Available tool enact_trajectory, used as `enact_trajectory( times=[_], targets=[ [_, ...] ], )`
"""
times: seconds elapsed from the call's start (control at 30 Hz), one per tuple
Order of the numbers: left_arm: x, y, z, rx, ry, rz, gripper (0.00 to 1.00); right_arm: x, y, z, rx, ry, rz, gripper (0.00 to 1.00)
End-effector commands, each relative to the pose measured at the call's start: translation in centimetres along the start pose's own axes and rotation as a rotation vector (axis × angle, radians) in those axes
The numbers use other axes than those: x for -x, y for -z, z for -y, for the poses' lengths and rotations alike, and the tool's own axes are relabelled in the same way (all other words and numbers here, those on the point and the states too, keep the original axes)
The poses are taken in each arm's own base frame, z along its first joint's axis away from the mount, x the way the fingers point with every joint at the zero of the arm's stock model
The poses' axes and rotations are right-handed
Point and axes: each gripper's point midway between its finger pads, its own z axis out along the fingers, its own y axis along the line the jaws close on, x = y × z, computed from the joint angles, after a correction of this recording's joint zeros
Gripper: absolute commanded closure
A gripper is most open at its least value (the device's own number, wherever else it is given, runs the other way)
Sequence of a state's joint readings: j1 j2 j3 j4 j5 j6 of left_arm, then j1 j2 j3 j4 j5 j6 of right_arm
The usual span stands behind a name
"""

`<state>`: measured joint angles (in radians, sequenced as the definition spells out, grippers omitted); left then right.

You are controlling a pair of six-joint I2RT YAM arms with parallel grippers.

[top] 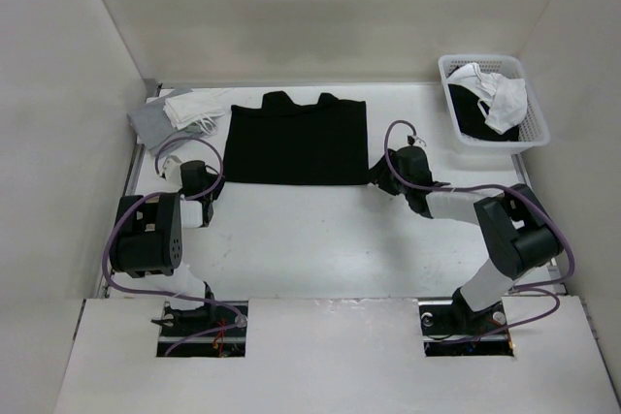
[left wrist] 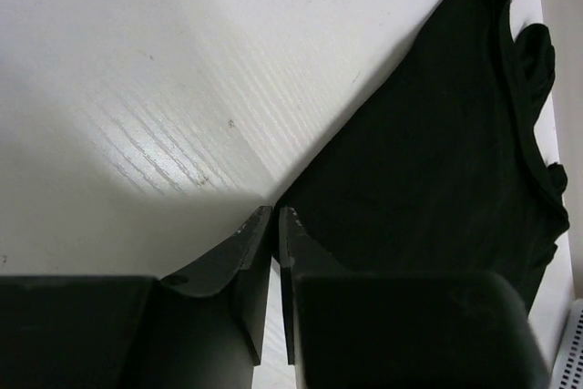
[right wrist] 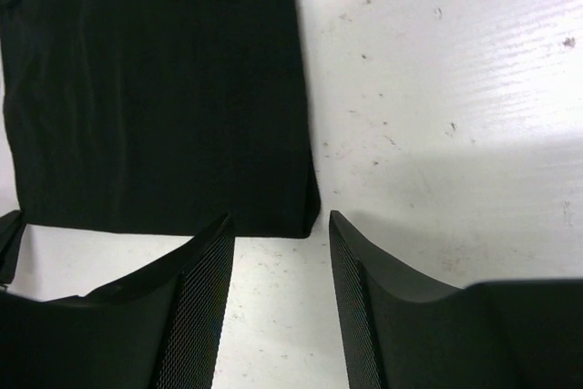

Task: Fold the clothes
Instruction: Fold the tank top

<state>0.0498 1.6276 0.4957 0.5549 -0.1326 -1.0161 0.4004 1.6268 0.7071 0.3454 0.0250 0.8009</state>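
Black shirt (top: pixel 296 143) flat; left pincer (left wrist: pixel 276 210) closed at hem corner, right pincer (right wrist: pixel 280 216) spread.

Black shirt (top: pixel 296 143): flat, rectangular, neckline toward top of frame; upper centre.
White garment (top: pixel 199 107), grey garment (top: pixel 150 123): crumpled together, upper left.
White bundle (top: pixel 500 94) over black cloth (top: pixel 471 115): heaped, upper right.

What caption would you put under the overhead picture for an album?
Left claw and right claw at the near corners of a flat black shirt on a white table.
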Motion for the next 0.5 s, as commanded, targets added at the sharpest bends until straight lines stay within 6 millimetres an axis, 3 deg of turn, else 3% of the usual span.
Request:
enact_trajectory(
  times=[0.0, 0.23, 0.47],
  targets=[
    [-0.1, -0.4, 0.5, -0.003, 0.017, -0.011, 0.94, -0.1, -0.6, 0.5, -0.013, -0.029, 0.009, 0.50],
    [0.4, 0.0, 1.9, -0.043, 0.025, 0.010, 0.98, -0.9, -0.6, 0.9, -0.060, -0.034, -0.054, 0.57],
    [0.1, -0.3, 1.6, -0.046, 0.037, 0.005, 1.00, -1.7, -1.6, 0.6, -0.054, -0.064, -0.089, 0.63]
  ],
)
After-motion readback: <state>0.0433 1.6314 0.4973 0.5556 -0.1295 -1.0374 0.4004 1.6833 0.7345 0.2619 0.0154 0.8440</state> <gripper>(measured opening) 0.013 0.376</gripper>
